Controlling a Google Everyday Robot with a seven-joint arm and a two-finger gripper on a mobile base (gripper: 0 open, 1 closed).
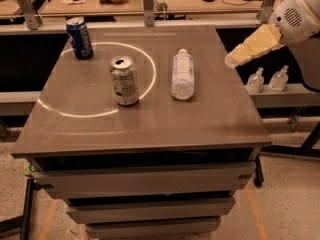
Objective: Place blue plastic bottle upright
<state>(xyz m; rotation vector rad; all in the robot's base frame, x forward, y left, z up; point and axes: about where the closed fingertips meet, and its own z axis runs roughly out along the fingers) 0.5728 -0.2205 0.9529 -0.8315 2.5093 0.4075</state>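
The blue plastic bottle point(182, 74) lies on its side on the grey table point(140, 119), right of centre, with its white cap pointing to the far edge. It is clear and ribbed with a pale label. My gripper point(235, 58) hangs at the end of the white arm over the table's right edge, to the right of the bottle and above it, apart from it. It holds nothing that I can see.
A silver-green can point(124, 80) stands open-topped left of the bottle. A dark blue soda can point(80, 38) stands at the far left corner. Two small clear pump bottles point(267, 79) sit on a shelf to the right. A cluttered bench runs behind.
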